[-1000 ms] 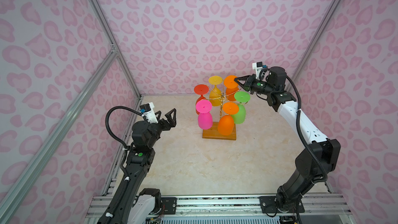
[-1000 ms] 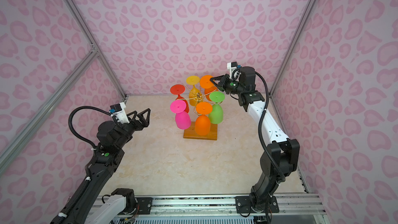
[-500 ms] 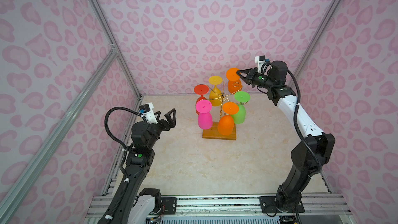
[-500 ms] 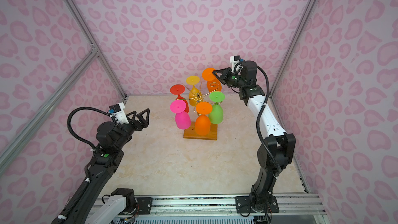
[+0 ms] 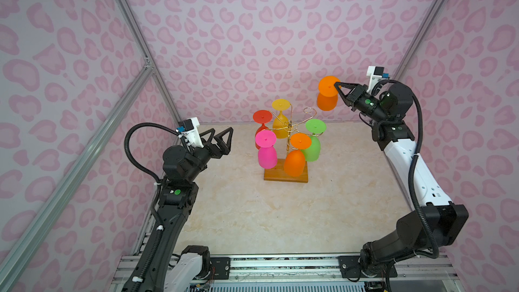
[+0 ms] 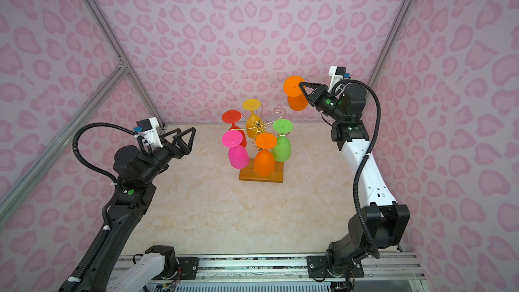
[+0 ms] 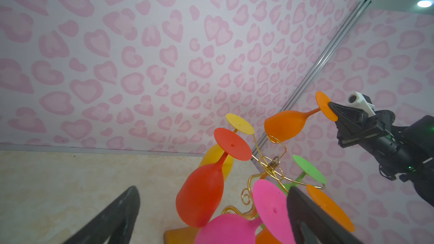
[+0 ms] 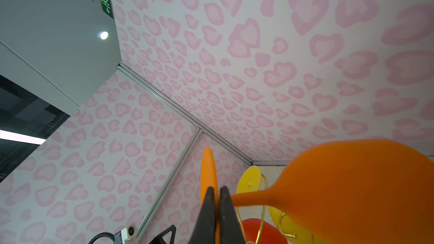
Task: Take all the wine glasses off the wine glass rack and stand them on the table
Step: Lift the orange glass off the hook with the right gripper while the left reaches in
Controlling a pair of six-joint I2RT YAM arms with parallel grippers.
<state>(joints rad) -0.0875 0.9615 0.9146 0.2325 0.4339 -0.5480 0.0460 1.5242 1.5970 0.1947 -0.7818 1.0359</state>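
Reads as a robotics lab test cell, not a lived-in room. Boxed in on three sides by pink heart-print panels (image 5: pixel 252 37) framed in bare aluminium struts (image 5: pixel 147 64), over a marble-look tabletop (image 5: pixel 252 214). Fitted along the tabletop's near edge with a slotted metal rail (image 5: pixel 280 262) carrying the left arm (image 5: pixel 168 220) and the right arm (image 5: pixel 415 169). Staged with one prop, the wine glass rack (image 5: pixel 280 176), towards the far edge. Opens above the panels, in the right wrist view, onto a grey ceiling (image 8: pixel 58 31) with a green exit sign (image 8: pixel 104 2) and a round lamp (image 8: pixel 104 35).
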